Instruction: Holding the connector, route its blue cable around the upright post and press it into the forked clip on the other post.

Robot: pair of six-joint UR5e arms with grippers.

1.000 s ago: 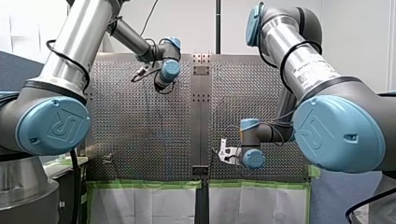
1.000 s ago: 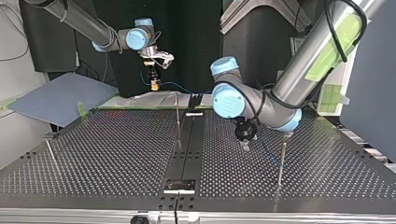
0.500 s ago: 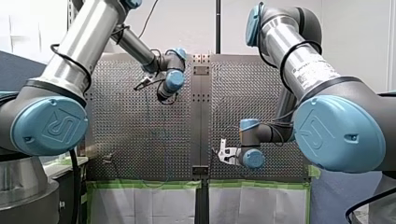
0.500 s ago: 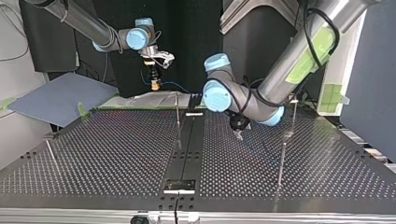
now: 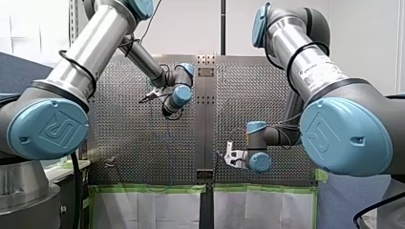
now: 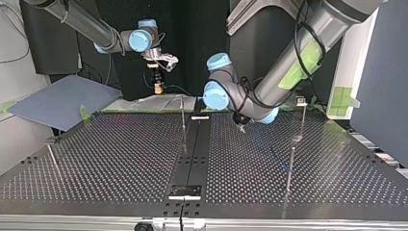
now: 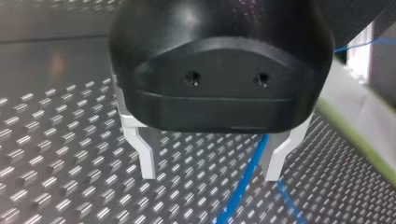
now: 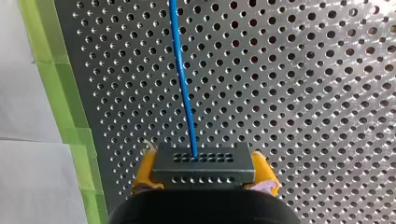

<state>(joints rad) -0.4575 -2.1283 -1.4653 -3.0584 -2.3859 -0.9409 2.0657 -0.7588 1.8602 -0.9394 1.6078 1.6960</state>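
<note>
yellow-padded, my right gripper [image 8: 204, 173] clamps connector [image 8: 203, 161]; its blue cable [image 8: 183, 84] runs ahead of my left gripper [image 7: 211, 170], spread empty.

table [image 8: 303, 93]: perforated metal, dull grey sheen
blue cable [image 8: 182, 84]: smooth plastic sheath
connector [image 8: 203, 165]: matt black plastic
my left gripper [image 7: 210, 175]: glossy black shell, pale metal fingers [image 7: 144, 156]

Top view, far side, left of centre: right gripper [image 6: 157, 83] raised over far edge of table [image 6: 110, 149], connector [image 6: 157, 88] between its fingers. Ahead of connector: cable [image 8: 183, 79], out over table. Far centre: upright post [image 6: 183, 118]. Right of it, low over table: left gripper [image 6: 240, 127], fingers apart, cable between them. Further right: forked clip [image 6: 301, 101] atop its post; nearer, third post [image 6: 289, 168]. Near left: fourth post [image 6: 52, 159].
</note>
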